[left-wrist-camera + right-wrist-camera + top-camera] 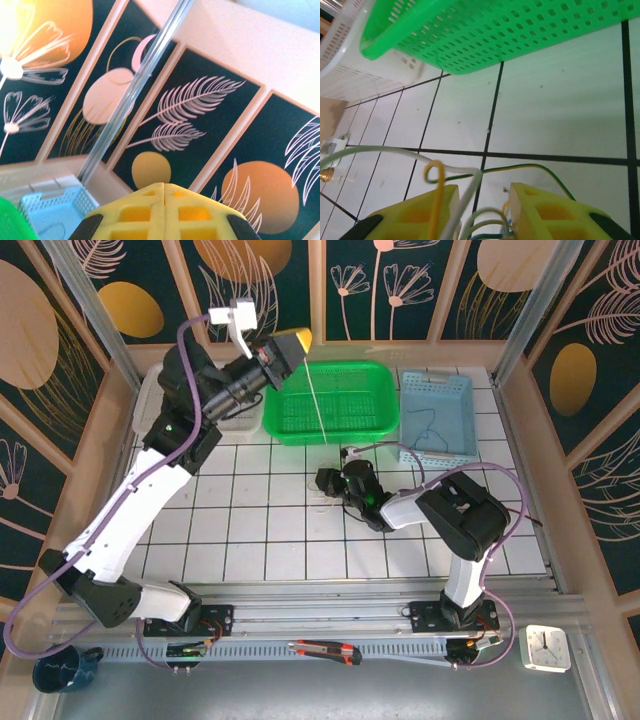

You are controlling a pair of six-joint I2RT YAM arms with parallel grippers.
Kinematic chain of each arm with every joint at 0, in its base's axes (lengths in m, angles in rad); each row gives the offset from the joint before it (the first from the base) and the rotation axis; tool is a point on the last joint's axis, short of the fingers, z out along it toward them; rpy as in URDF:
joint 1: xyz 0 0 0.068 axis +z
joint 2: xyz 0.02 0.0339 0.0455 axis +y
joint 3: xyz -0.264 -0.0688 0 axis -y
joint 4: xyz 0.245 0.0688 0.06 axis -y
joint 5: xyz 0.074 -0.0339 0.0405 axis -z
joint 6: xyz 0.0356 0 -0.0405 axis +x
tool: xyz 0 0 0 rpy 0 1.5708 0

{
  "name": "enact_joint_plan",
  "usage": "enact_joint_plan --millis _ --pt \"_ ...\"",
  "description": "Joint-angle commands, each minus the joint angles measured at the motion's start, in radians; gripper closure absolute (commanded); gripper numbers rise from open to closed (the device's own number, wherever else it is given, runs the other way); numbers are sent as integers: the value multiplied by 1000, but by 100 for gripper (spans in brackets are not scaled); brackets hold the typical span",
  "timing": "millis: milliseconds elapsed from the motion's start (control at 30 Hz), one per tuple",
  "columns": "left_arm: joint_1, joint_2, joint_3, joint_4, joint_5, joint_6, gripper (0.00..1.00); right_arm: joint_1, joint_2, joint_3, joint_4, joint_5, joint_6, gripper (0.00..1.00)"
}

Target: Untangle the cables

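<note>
My left gripper [300, 338] is raised above the green basket [335, 400], its yellow fingers pressed together [164, 185]. A thin pale cable [314, 400] hangs straight down from it to the basket's front rim. My right gripper [328, 480] lies low on the tiled table with a clump of cables [485, 220] between its fingers [482, 192]: white, yellow, green and pale loops. A white strand [395, 150] runs off left to a small connector [330, 147]. A green strand [530, 167] arcs over the right finger. A dark blue cable [430, 435] lies in the blue basket [436, 390].
A white basket [232, 422] sits left of the green one, partly behind my left arm. The green basket's wall [520, 30] is just ahead of my right gripper. A clock [547, 648], a cutter [325, 650] and a mug [60, 670] lie below the table's front rail.
</note>
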State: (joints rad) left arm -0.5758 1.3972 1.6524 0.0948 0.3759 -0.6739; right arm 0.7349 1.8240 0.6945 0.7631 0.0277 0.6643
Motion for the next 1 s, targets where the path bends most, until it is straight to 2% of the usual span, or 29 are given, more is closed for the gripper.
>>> enact_joint_plan --millis 0,200,333,400,567,667,800,967 --pt "3 26 159 -5 21 26 100 -2 35 -32 -12 36 35 67" --pt "3 106 408 -106 11 66 100 -1 44 -46 -5 38 50 64" --pt "2 118 427 -136 11 77 100 -1 39 -51 -1 31 52 60" --pt "2 92 343 -123 1 79 100 -1 33 -50 -6 24 46 58" --pt "2 -39 -22 -46 -104 98 98 -3 0 -37 -43 -6 7 47" --pt "2 -110 -229 -7 -164 103 89 -8 -39 -21 -97 -36 -23 40" --pt "4 -182 -452 52 -228 97 76 -20 -98 20 -193 -69 -69 36" --pt "4 -231 -623 105 -276 83 53 -30 -171 70 -310 -99 -115 33"
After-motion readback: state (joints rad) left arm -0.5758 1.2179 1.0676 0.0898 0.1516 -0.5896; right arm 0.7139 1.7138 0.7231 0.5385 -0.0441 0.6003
